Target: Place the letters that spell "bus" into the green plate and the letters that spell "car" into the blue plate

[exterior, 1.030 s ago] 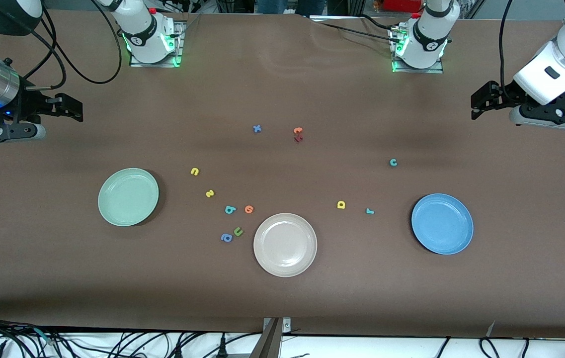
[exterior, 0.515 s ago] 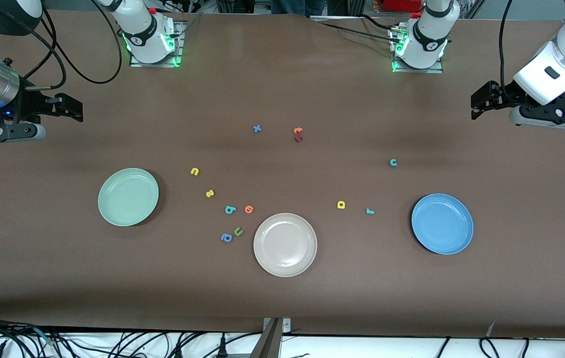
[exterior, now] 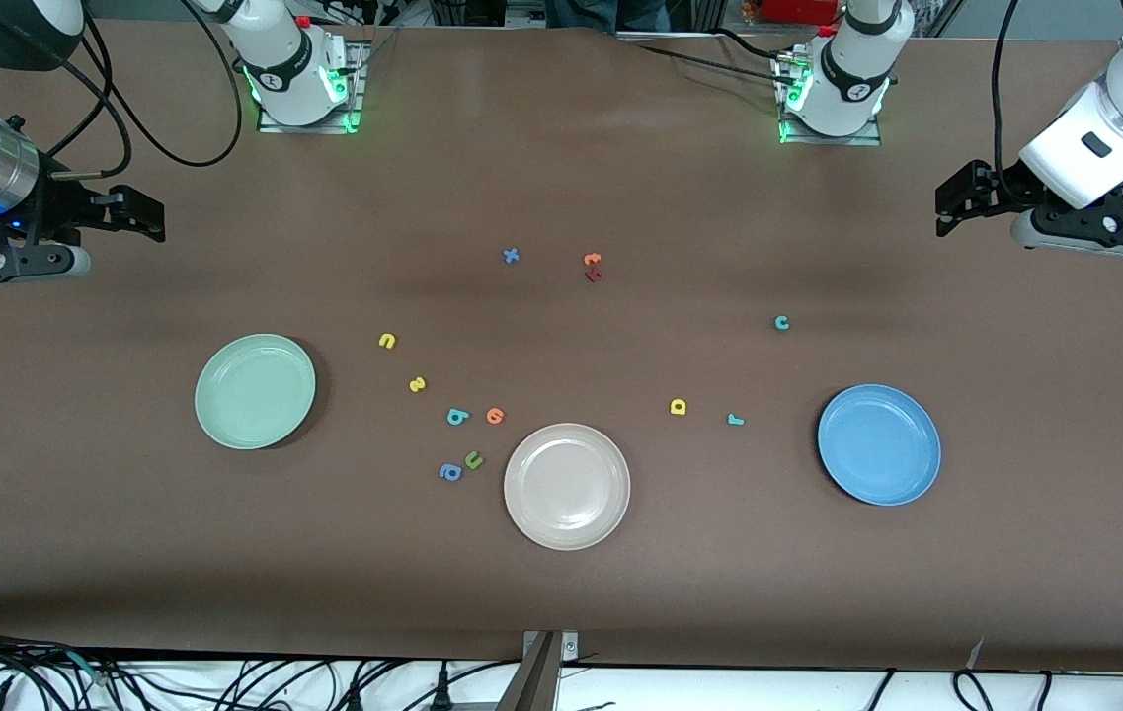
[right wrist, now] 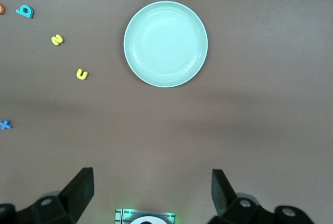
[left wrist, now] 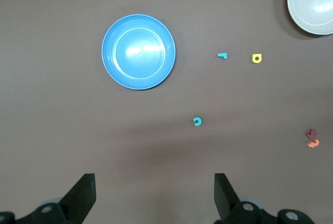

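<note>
The green plate lies empty toward the right arm's end, the blue plate empty toward the left arm's end. Between green and beige plates lie the yellow "u", yellow "s" and teal "b". The yellow "a" and teal "r" lie beside the blue plate, the teal "c" farther from the camera. My right gripper hangs open over bare table. The left gripper is open too, holding nothing.
A beige plate sits mid-table, nearest the camera. Beside it lie an orange letter, a green "u" and a blue "a". A blue "x" and two reddish letters lie nearer the bases.
</note>
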